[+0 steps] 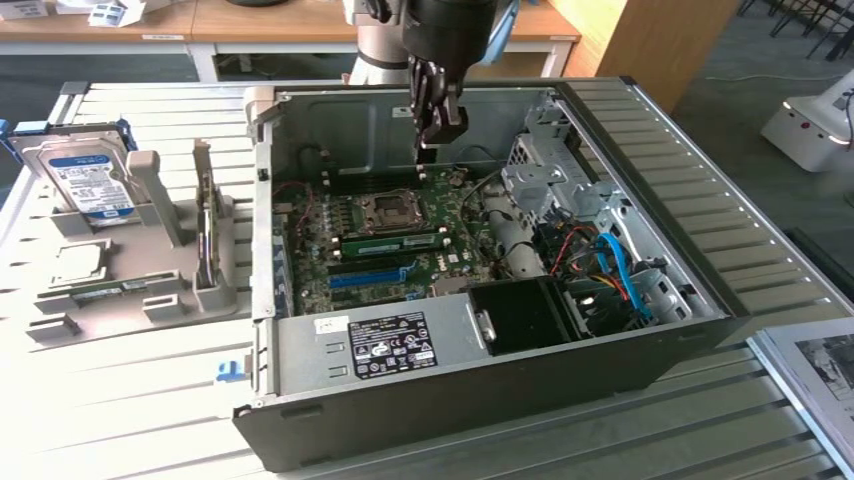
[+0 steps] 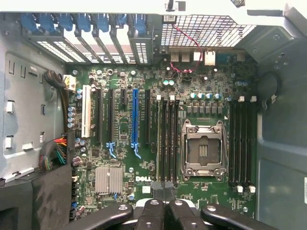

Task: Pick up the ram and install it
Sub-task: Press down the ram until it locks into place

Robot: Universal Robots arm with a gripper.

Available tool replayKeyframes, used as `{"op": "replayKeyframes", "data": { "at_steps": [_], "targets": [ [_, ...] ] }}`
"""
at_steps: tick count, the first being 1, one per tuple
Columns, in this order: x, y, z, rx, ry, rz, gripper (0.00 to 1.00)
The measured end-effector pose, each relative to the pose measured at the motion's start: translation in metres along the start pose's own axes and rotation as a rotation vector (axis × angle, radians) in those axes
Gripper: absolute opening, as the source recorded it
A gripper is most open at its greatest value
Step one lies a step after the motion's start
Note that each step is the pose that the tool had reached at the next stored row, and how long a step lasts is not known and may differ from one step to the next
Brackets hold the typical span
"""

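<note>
Here the tool [image 2: 161, 188], pinched closed, hangs above the ram [image 1: 394, 241].

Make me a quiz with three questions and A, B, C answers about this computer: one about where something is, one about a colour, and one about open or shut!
1. Where is the hard drive?
A. On the grey stand beside the computer case
B. Inside it
C. On the floor

2. What colour is the ram on the motherboard?
A. Red
B. Yellow
C. Green

3. How is the tool?
A. Wide open
B. Shut
C. Gripping a cable

Answers:
1 A: it stands upright on the stand, at the exterior view's left.
2 C: the stick is green.
3 B: its fingertips meet above the motherboard.
</note>
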State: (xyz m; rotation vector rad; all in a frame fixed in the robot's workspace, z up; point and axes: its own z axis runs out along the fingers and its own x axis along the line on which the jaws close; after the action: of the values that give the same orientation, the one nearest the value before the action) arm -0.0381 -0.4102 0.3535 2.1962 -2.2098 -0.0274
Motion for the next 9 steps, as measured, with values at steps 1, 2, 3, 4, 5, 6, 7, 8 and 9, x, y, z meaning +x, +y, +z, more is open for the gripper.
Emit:
{"op": "replayKeyframes", "data": {
  "at_steps": [1,2,3,4,5,6,7,8,9],
  "targets": [
    [0.0000,0.0000,0.0000,0.0000,0.0000,0.000,0.10],
    [0.0000,0.0000,0.0000,0.0000,0.0000,0.000,0.10],
    [0.0000,0.0000,0.0000,0.0000,0.0000,0.000,0.10],
    [0.0000,0.0000,0.0000,0.0000,0.0000,0.000,0.10],
    [0.0000,0.0000,0.0000,0.0000,0.0000,0.000,0.10],
    [0.0000,0.0000,0.0000,0.0000,0.0000,0.000,0.10],
    [0.0000,0.0000,0.0000,0.0000,0.0000,0.000,0.10],
    [0.0000,0.0000,0.0000,0.0000,0.0000,0.000,0.10],
    [0.0000,0.0000,0.0000,0.0000,0.0000,0.000,0.10]
  ]
}}
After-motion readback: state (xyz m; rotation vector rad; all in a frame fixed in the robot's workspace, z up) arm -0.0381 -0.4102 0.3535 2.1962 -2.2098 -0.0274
